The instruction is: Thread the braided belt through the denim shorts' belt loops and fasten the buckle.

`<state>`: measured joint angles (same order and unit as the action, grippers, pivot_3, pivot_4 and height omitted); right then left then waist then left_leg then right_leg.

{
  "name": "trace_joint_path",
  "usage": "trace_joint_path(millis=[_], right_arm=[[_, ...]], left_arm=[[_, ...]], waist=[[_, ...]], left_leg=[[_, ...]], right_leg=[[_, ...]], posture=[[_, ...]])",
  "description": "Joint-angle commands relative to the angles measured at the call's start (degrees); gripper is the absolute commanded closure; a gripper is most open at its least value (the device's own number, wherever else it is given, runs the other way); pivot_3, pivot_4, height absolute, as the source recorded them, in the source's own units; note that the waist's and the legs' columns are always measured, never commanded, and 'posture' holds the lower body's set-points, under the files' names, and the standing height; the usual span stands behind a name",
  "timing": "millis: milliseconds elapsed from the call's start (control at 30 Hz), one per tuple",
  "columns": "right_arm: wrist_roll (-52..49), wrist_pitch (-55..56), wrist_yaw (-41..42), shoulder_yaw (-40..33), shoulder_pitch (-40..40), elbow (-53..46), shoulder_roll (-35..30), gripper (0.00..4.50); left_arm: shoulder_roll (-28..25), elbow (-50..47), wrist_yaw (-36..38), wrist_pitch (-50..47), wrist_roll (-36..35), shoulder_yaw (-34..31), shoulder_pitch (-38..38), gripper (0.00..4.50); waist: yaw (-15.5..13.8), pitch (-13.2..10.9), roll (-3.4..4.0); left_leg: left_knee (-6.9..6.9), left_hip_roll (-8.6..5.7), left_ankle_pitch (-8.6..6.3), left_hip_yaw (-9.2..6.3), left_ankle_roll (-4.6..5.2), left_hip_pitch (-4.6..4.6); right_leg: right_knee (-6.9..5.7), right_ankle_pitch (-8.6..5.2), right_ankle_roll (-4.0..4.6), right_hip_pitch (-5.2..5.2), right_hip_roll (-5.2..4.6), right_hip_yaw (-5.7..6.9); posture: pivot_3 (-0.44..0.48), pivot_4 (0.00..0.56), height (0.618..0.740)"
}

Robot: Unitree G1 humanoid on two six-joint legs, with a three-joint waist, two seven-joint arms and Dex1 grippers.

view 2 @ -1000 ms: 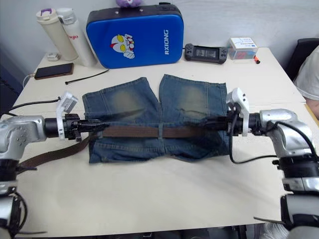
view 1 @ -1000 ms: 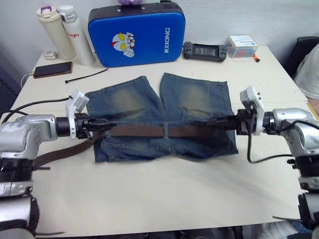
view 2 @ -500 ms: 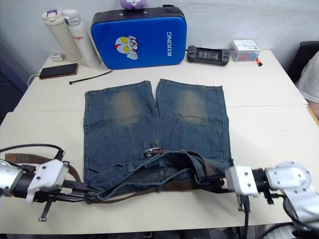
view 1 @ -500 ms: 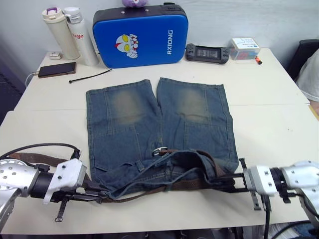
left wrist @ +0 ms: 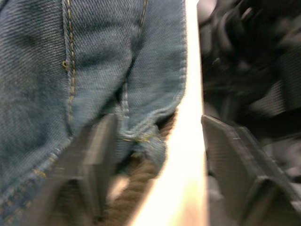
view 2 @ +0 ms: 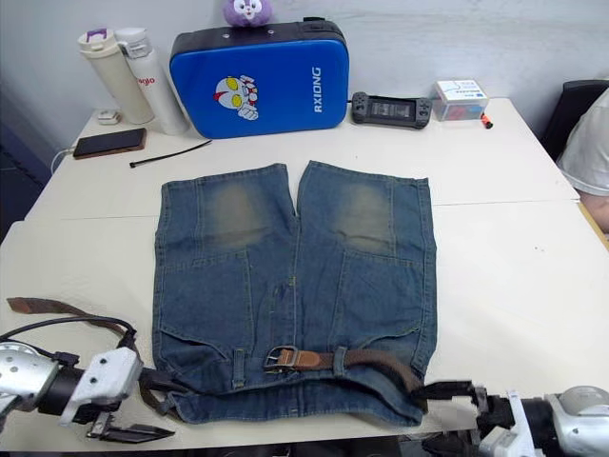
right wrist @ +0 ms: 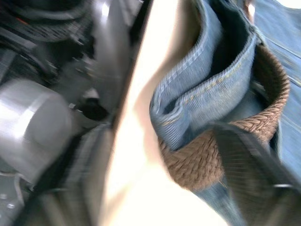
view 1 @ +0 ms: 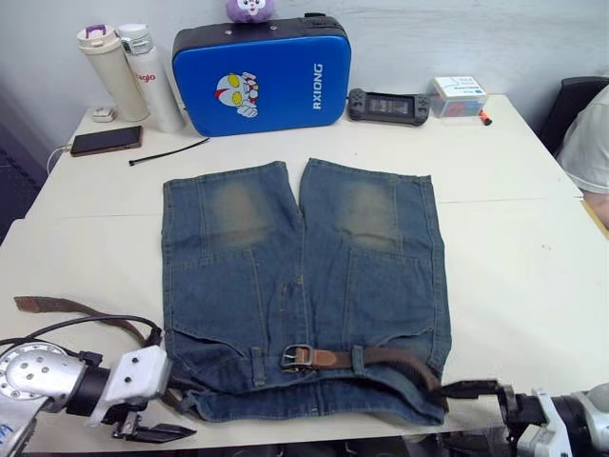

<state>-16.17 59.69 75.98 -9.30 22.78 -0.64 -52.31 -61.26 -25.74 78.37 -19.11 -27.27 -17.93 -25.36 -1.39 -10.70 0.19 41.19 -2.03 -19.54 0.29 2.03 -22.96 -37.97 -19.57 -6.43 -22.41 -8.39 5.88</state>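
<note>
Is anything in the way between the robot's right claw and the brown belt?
Nothing visible blocks it. The right gripper sits at the table's near edge, open, right beside the denim shorts corner, where the braided belt curves round the waistband; the right wrist view shows belt directly ahead.

Denim shorts (view 1: 300, 286) flat on table (view 1: 514, 257); braided belt (view 1: 366, 358) through waistband, buckle (view 1: 296, 357) not fastened.

I work in what looks like an office or lab room: a plain cream desk (view 1: 533, 248) against a pale wall, with two thermos bottles (view 1: 133, 65), a smartphone (view 1: 106, 141) on its charging cable, a handheld game console (view 1: 387, 106), a blue padded case (view 1: 262, 74), and a black chair (view 1: 569, 107) at my right.
</note>
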Motion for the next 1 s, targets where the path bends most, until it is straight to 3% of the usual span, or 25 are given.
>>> trace_joint_path(millis=[33, 167, 267, 433, 533, 733, 833, 1000], right_arm=[[-4.5, 1.1, -1.2, -0.1, -1.1, 3.0, -3.0, 0.0], [-14.5, -4.5, -1.1, -1.2, 0.0, -1.6, -6.5, 0.0], [-17.6, -13.6, -4.2, -1.9, -1.6, -8.0, -8.2, 0.0], [-18.5, -40.1, -16.2, 2.5, -17.3, -14.9, -8.8, 0.0], [-21.0, -53.3, -19.7, 3.8, -25.4, -17.2, -8.6, 0.0], [-30.8, -72.0, -19.0, 1.4, -33.0, -21.7, -10.0, 0.0], [-31.1, -80.8, -18.0, 3.1, -35.2, -21.6, -12.4, 0.0], [-21.9, -93.9, -17.9, 14.6, -43.9, -15.7, -12.8, 0.0]], left_arm=[[-2.4, 0.6, 6.1, -11.5, -13.3, -7.7, -0.2, 0.04], [-4.8, 4.6, 11.9, -21.8, -22.3, -15.9, -0.4, 0.04], [-5.1, 7.6, 12.2, -23.7, -24.5, -17.2, 2.1, 0.04], [-0.1, 9.1, -2.3, -25.0, -25.3, -10.4, 18.2, 0.04], [2.4, 10.0, -10.7, -30.5, -27.0, -7.6, 26.5, 0.04], [2.9, 9.7, -14.2, -34.2, -29.1, -7.3, 32.4, 0.04], [2.4, 10.9, -15.3, -33.3, -26.3, -5.4, 33.8, 0.04], [5.5, 17.4, -27.1, -34.6, -13.4, 9.1, 45.2, 0.04]], waist=[[0.0, -0.1, 0.02], [-0.2, -0.1, 0.08], [-0.1, -0.1, 0.11], [0.0, -0.1, 0.21], [-0.3, -0.2, 0.24], [0.0, -0.2, 0.23], [0.0, -0.2, 0.22], [-0.4, -0.2, 0.21]], left_leg=[[0.04, 0.02, 0.0, -0.03, 0.0, -0.05], [0.2, 0.02, 0.0, -0.24, 0.0, -0.21], [0.21, 0.02, 0.0, -0.29, 0.0, -0.22], [0.21, 0.03, 0.01, -0.31, -0.05, -0.21], [0.12, 0.02, 0.01, -0.35, -0.06, -0.3], [0.06, -0.08, 0.01, -0.45, -0.03, -0.41], [0.08, -0.1, 0.02, -0.4, -0.01, -0.4], [0.1, -0.17, 0.13, -0.42, -0.02, -0.23]], right_leg=[[-0.01, -0.01, 0.01, -0.02, 0.01, 0.03], [0.02, -0.02, 0.04, 0.01, -0.02, 0.16], [0.01, -0.04, 0.07, 0.01, -0.03, 0.17], [-0.02, -0.04, 0.08, -0.02, -0.05, 0.14], [0.01, -0.03, 0.07, -0.13, -0.05, 0.16], [0.0, -0.04, 0.09, -0.15, -0.03, 0.31], [0.07, -0.03, 0.08, -0.13, -0.07, 0.32], [0.02, 0.0, 0.02, 0.03, -0.12, 0.31]], posture=[[0.0, 0.15, 0.664], [0.0, 0.15, 0.664], [0.0, 0.15, 0.664], [0.0, 0.15, 0.664], [0.0, 0.15, 0.664], [0.0, 0.15, 0.664], [0.0, 0.15, 0.664], [0.0, 0.15, 0.664]])
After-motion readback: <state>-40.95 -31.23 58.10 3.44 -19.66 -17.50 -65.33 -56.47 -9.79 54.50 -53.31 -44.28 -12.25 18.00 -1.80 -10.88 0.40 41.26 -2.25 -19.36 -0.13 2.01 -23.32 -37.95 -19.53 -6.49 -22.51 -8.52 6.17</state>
